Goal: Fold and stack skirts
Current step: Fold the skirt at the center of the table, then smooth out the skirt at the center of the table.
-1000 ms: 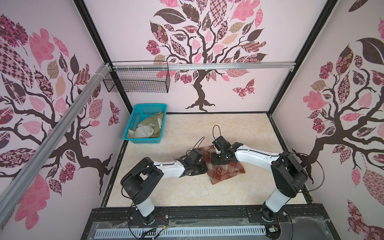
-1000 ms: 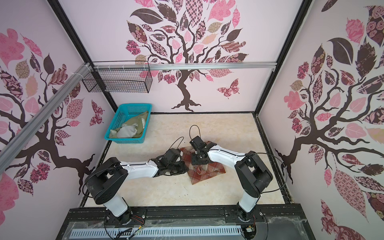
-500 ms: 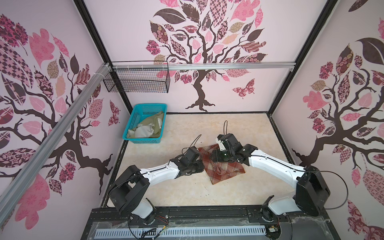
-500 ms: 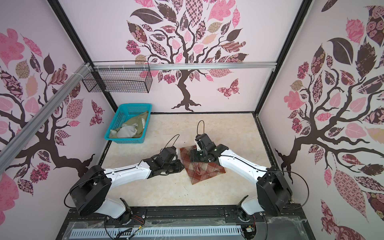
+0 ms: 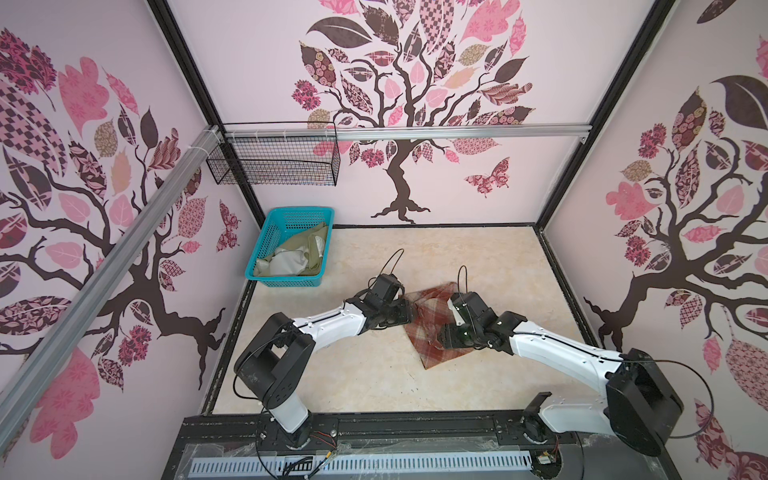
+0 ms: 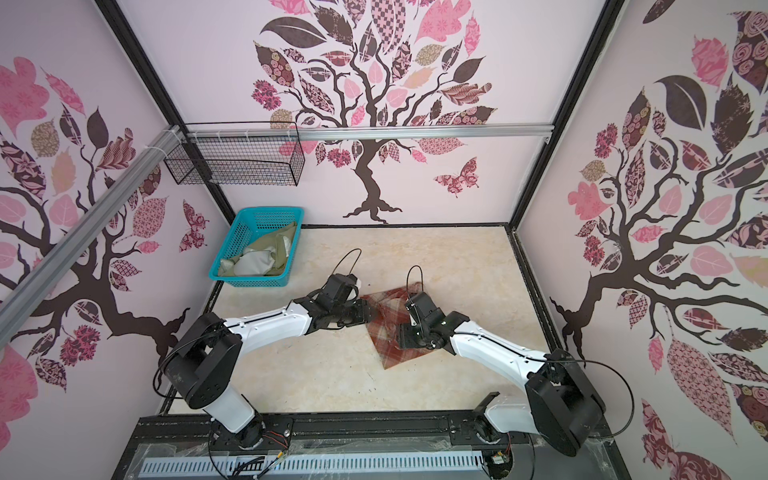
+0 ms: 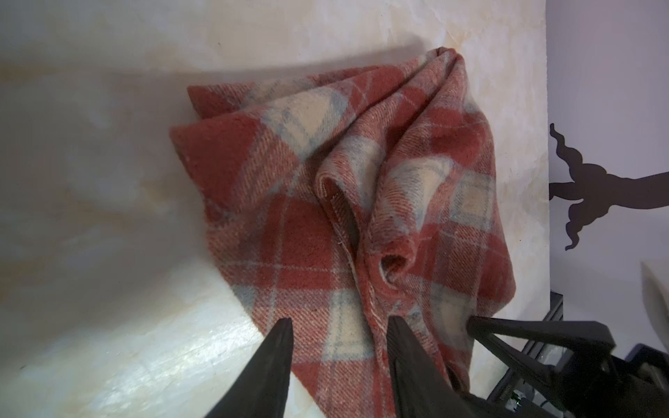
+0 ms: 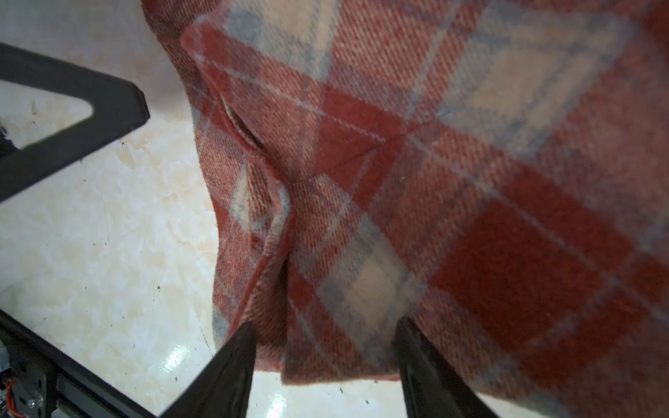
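The left gripper [image 7: 339, 322] is seen with jaws apart over an edge of the plaid skirt [image 7: 325, 202], and the right gripper [image 8: 325, 324] is likewise spread; nothing is clamped. The skirt is laid folded on the tabletop [image 5: 478, 257] between the arms, a ridge raised along it. Unless flattened, the thick fold may spring open or be dragged by a fingertip. The olive-green skirt [image 5: 309, 245] is heaped in the turquoise basket [image 5: 299, 211] at the far left; the pale marbled surface is enclosed by tree-patterned walls [image 5: 415, 83].

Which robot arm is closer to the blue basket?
Left. The left gripper is at the edge of the plaid skirt that faces the basket; the right gripper is over the skirt, farther from the basket.
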